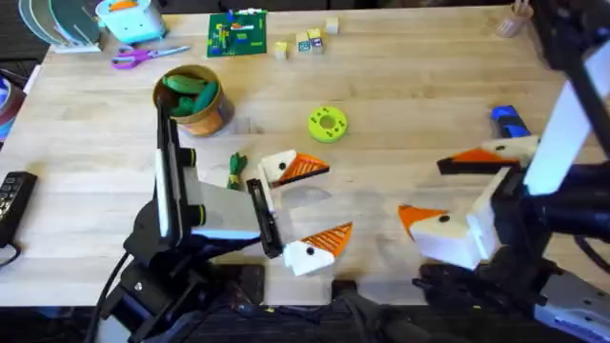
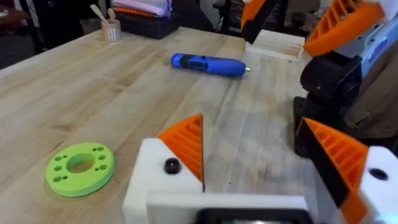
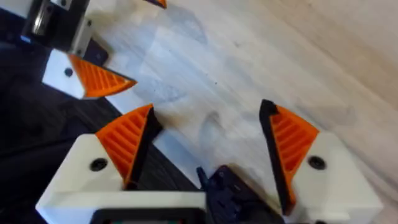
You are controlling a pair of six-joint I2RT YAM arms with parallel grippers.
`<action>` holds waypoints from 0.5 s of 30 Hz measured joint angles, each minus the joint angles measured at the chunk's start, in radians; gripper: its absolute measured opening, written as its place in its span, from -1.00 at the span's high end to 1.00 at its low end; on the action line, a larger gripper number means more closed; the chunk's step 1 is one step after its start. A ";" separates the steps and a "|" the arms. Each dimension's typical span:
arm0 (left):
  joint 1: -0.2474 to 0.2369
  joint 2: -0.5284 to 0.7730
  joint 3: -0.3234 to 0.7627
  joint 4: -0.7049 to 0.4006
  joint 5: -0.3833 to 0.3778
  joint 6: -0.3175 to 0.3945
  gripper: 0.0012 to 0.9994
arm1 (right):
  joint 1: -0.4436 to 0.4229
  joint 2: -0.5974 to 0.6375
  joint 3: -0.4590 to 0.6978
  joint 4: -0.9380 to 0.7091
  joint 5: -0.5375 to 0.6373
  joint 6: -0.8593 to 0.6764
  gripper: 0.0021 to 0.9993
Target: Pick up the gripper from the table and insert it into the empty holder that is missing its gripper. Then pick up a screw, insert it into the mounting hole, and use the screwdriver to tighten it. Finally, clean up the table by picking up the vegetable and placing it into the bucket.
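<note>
My left gripper is open and empty over the table's front middle. Both of its white finger blocks carry orange ribbed pads. My right gripper faces it from the right, also open and empty, with orange pads on both blocks. The loose gripper piece and the screw are out of view. The blue screwdriver lies at the far right. A small green vegetable lies just left of the left gripper's far finger. The tan bucket stands at the back left with larger green vegetables inside.
A flat green ring lies at mid-table. Along the back are purple scissors, a green board and small blocks. A cup of sticks is at the back right and a black remote at the left edge.
</note>
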 joint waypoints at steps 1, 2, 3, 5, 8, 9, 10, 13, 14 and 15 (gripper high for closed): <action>0.000 0.000 0.000 0.000 0.000 0.000 -0.86 | 0.000 -0.010 -0.015 0.000 -0.014 0.003 -0.99; 0.000 0.000 0.000 0.000 0.000 0.000 -0.77 | 0.000 -0.017 -0.026 0.000 -0.027 0.004 -0.99; 0.000 0.000 0.000 0.000 0.000 0.000 -0.68 | 0.000 -0.024 -0.038 0.003 -0.046 0.003 -0.99; 0.000 0.000 0.000 0.000 -0.001 0.000 -0.34 | 0.000 -0.034 -0.057 0.005 -0.093 -0.007 -0.99; 0.000 0.000 0.000 0.000 -0.004 0.000 0.57 | 0.000 -0.036 -0.080 0.007 -0.157 -0.037 -0.99; 0.000 0.000 0.000 0.000 -0.005 0.001 0.88 | 0.000 -0.036 -0.091 0.008 -0.173 -0.048 -0.99; 0.000 0.000 0.000 0.000 -0.007 0.005 0.96 | 0.000 -0.036 -0.100 0.008 -0.183 -0.055 -0.99; 0.000 0.000 0.000 0.000 -0.014 0.006 0.99 | 0.000 -0.036 -0.119 0.009 -0.203 -0.071 -0.99; 0.000 0.000 0.000 0.000 -0.016 0.006 0.99 | 0.000 -0.036 -0.121 0.011 -0.207 -0.074 -0.99; 0.000 0.000 0.000 0.000 -0.018 0.006 0.99 | 0.000 -0.036 -0.123 0.014 -0.211 -0.078 -0.99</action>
